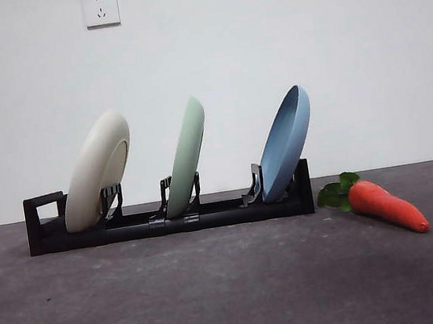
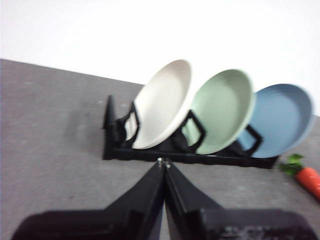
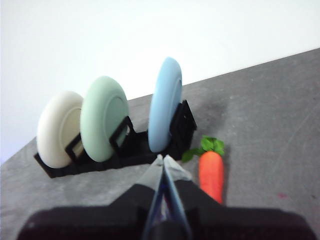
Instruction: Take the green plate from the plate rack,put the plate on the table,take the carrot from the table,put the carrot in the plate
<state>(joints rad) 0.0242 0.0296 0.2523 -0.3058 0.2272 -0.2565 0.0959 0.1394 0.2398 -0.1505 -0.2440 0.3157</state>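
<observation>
— White wall, grey desk (image 1: 220, 292). We find the green plate (image 1: 186, 157) leaning in the middle slot of the rack (image 1: 168, 218), between the cream plate (image 1: 97, 170) and the blue plate (image 1: 287, 142). Carrot (image 1: 386, 206) lies just beside the rack's end.

— Tools?

— Left tool (image 2: 164, 163) and right tool (image 3: 163, 159) both pinched together, empty, well apart from the rack.

— Handling?

— We judge the plate stiff, light, smooth; grip its upper rim.
</observation>
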